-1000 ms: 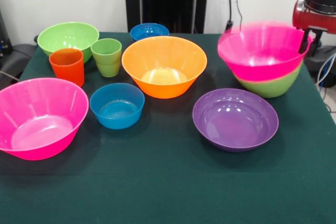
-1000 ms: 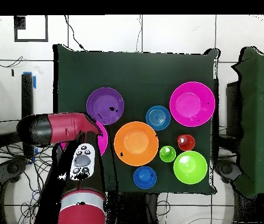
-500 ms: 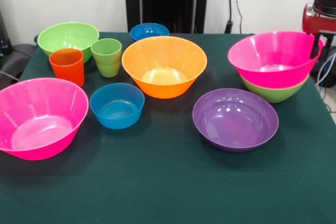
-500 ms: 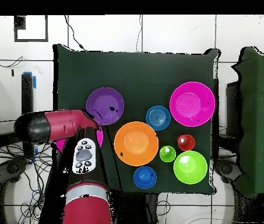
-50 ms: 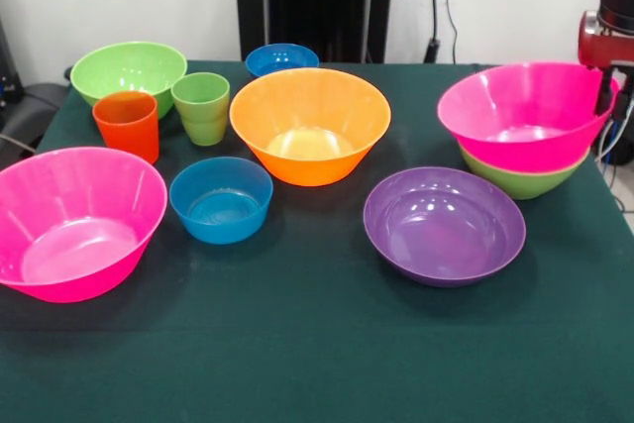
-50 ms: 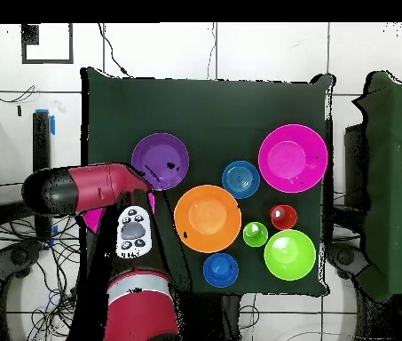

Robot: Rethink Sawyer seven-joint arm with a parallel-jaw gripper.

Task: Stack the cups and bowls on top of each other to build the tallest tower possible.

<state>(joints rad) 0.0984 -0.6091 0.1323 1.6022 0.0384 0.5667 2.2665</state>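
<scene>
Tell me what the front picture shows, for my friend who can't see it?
A pink bowl sits nested in a green bowl at the right of a dark green table, with the red robot arm at its rim. An orange bowl, purple bowl and smaller bowls and cups stand separately.

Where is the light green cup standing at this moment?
In the front view the light green cup stands left of centre on the table, beside the orange-red cup, between the green bowl and the big orange bowl.
</scene>
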